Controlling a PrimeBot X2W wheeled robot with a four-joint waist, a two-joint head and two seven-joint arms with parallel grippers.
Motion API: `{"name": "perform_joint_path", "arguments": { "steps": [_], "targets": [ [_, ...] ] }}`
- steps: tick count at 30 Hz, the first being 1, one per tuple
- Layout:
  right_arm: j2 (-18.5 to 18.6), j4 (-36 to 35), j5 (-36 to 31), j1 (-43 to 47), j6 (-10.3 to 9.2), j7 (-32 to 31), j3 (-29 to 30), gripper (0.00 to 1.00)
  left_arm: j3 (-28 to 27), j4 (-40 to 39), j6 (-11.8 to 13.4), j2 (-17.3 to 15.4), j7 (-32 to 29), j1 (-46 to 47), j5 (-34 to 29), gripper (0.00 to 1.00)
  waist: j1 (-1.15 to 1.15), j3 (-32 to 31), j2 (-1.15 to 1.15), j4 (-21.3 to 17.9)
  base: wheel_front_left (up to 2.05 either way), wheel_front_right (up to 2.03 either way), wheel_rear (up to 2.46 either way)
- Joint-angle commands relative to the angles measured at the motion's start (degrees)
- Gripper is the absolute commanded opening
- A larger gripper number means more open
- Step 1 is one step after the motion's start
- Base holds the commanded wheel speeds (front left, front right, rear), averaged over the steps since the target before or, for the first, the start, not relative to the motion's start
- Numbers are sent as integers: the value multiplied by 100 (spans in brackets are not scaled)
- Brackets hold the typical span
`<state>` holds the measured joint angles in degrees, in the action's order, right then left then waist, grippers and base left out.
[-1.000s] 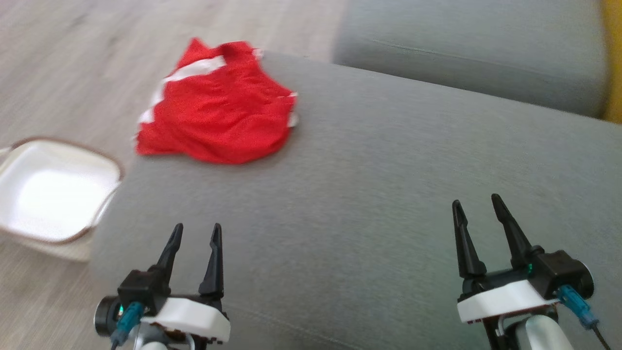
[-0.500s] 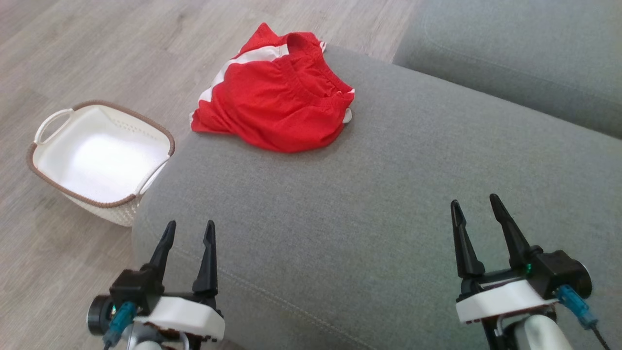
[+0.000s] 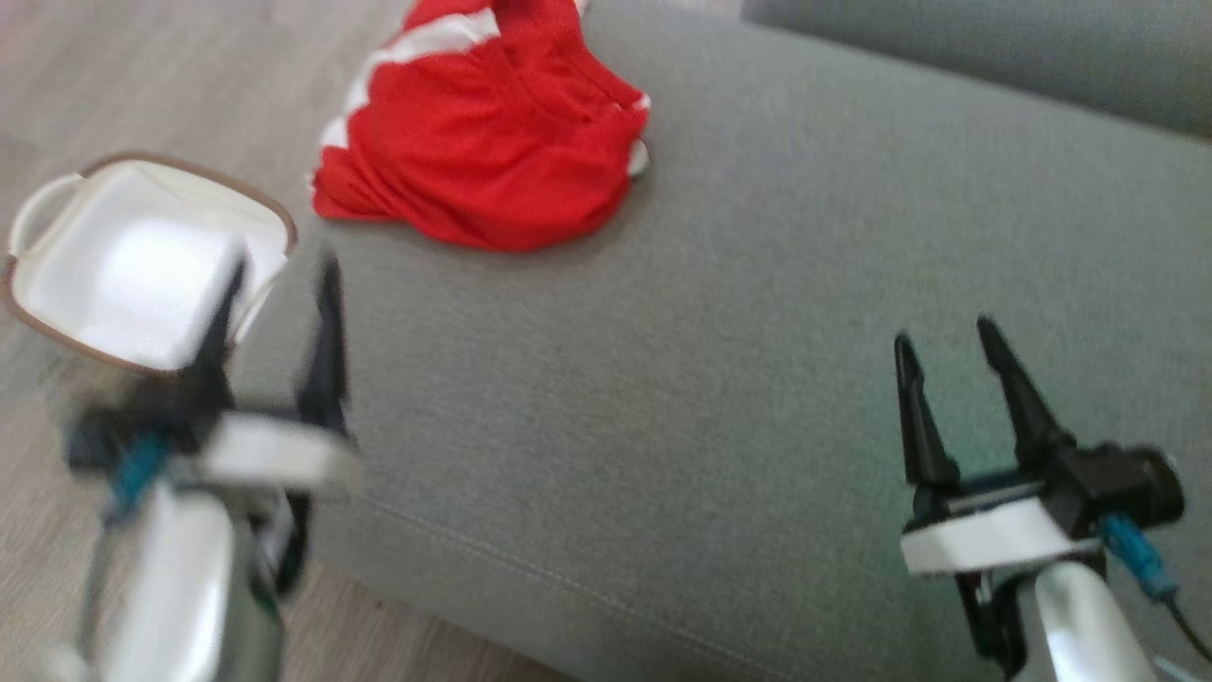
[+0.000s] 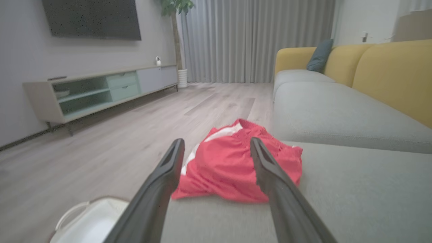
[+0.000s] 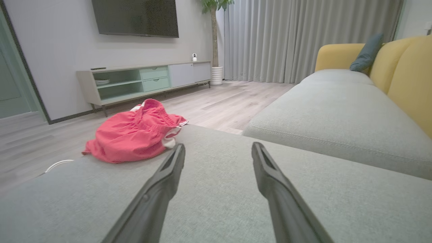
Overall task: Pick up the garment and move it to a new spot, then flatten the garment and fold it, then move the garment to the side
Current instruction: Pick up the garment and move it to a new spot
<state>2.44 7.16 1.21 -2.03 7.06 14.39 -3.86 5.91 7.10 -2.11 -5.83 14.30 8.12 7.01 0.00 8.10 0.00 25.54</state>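
Observation:
The garment [image 3: 483,142], red shorts with white side stripes, lies crumpled at the far left corner of the grey sofa cushion [image 3: 757,332]. My left gripper [image 3: 279,279] is blurred at the cushion's left edge, open and empty, well short of the garment. In the left wrist view the garment [image 4: 229,168] lies straight ahead between the open fingers [image 4: 162,175]. My right gripper [image 3: 942,332] hovers open and empty over the cushion's right part. The right wrist view has the garment [image 5: 135,135] ahead to the left.
A white basket with a brown rim [image 3: 57,313] stands on the wooden floor left of the cushion, also seen as the basket [image 4: 84,222]. A second grey seat [image 3: 994,47] and yellow backrests [image 4: 395,77] lie to the right. A TV cabinet [image 5: 141,81] stands against the far wall.
The head camera has shifted, so the garment and basket sit higher and further left in the picture. My left gripper has risen and moved forward, blurred with motion. The right gripper sank slightly.

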Motion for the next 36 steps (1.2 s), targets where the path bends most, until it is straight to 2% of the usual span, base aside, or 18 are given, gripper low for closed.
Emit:
{"name": "perform_joint_path", "arguments": {
  "steps": [1, 7, 8, 16, 23, 31, 32, 35, 36],
  "targets": [
    [43, -262, -147, -378, 43, 61, -104, 100, -273, -43, -77, -264, 70, 858, -82, 100, 0, 515, 0, -313, 0, 0, 0],
    [43, -412, -461, -771, 43, 61, -118, 100, -298, 914, -333, -650, -302, 2683, 73, 100, 0, 1284, 0, -775, 0, 0, 0],
    [43, -412, -461, -771, 43, 61, -118, 100, -298, 914, -333, -650, -302, 2683, 73, 100, 0, 1284, 0, -775, 0, 0, 0],
    [43, -691, -702, -1056, 43, 61, -144, 100, -266, 2332, -487, -1060, -1087, 4502, 459, 100, 0, 2144, 0, -1355, 0, 0, 0],
    [43, -1000, -749, -1029, 43, 61, -95, 100, -226, 3480, -503, -1417, -1648, 5211, 568, 100, 0, 2635, 0, -1632, 0, 0, 0],
    [43, -1091, -672, -1039, 43, 61, -146, 100, -297, 4301, -198, -1519, -1780, 5510, 591, 100, 0, 2826, 0, -1688, 0, 0, 0],
    [43, -1085, -656, -1051, 43, 61, -163, 100, -296, 4359, -180, -1512, -1754, 5529, 597, 92, 0, 2818, 0, -1688, 0, 0, 0],
    [43, -1054, -602, -1092, 43, 61, -201, 100, -265, 4482, -119, -1493, -1660, 5579, 582, 0, 0, 2735, 0, -1681, 0, 0, 0],
    [43, -1023, -562, -1112, 43, 61, -224, 100, -230, 4547, -111, -1492, -1612, 5605, 568, 0, 0, 2641, 0, -1679, 0, 0, 0]
  ]
}}
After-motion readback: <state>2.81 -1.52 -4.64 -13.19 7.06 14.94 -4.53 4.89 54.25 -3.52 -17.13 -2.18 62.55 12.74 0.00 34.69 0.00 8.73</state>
